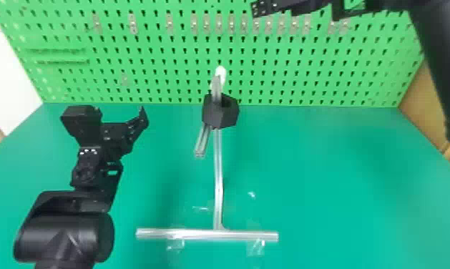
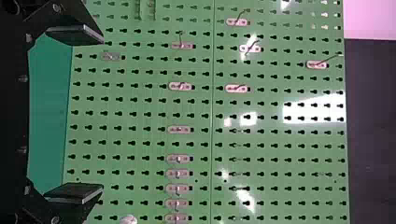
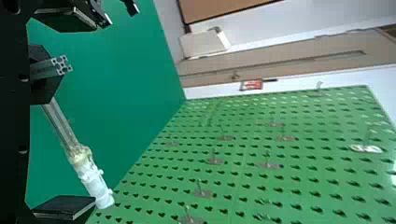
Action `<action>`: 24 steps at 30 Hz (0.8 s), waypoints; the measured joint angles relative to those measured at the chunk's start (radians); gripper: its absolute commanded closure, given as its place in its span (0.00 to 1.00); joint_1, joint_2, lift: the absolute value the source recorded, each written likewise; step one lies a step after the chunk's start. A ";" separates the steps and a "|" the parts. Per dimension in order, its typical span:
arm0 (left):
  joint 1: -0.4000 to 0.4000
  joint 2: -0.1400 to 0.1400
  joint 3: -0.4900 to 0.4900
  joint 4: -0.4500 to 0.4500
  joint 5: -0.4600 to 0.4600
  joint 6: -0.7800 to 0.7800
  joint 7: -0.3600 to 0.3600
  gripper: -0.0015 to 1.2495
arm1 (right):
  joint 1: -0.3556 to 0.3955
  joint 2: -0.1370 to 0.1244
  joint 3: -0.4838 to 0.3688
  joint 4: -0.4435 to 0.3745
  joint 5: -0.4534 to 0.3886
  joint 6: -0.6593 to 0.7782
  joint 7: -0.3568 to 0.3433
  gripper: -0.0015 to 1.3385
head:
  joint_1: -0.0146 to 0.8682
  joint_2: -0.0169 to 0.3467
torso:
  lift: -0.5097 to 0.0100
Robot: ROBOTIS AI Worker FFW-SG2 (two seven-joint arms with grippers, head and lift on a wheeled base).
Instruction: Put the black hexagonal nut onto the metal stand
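The black hexagonal nut [image 1: 216, 118] sits around a bar of the metal stand [image 1: 218, 171] — above the green tabletop [image 1: 324, 179] — and the left claw [image 1: 116, 111] and right claw [image 1: 292, 5] both stand spread apart.

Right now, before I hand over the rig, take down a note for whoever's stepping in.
Left gripper: open, empty, left of the stand.
Right gripper: open, empty, at the upper right in the head view.
Black hexagonal nut: on the metal stand, around its bar, touching neither gripper.
Done: nut placed.
Left: no placing step, as I judge it; perhaps just clear both arms.
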 measured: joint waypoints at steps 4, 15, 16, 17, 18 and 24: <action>0.002 0.000 0.004 -0.005 -0.001 0.000 0.000 0.13 | 0.076 0.003 -0.086 -0.055 0.017 -0.036 -0.001 0.00 | 0.80 0.27 | 0.98; 0.003 0.000 0.005 -0.007 0.002 0.000 0.000 0.13 | 0.267 0.015 -0.241 -0.112 -0.058 -0.132 -0.006 0.00 | 0.80 0.27 | 0.98; 0.003 0.000 0.005 -0.007 0.002 0.000 0.000 0.13 | 0.284 0.016 -0.252 -0.114 -0.068 -0.143 -0.009 0.00 | 0.80 0.27 | 0.98; 0.003 0.000 0.004 -0.007 0.002 0.000 0.000 0.13 | 0.297 0.017 -0.260 -0.114 -0.076 -0.151 -0.014 0.00 | 0.80 0.27 | 0.98; 0.003 0.000 0.004 -0.007 0.002 0.000 0.000 0.13 | 0.311 0.018 -0.268 -0.114 -0.084 -0.159 -0.019 0.00 | 0.80 0.27 | 0.98; 0.001 0.000 0.002 -0.007 0.004 0.000 0.000 0.13 | 0.397 0.022 -0.314 -0.115 -0.123 -0.213 -0.074 0.00 | 0.80 0.27 | 0.98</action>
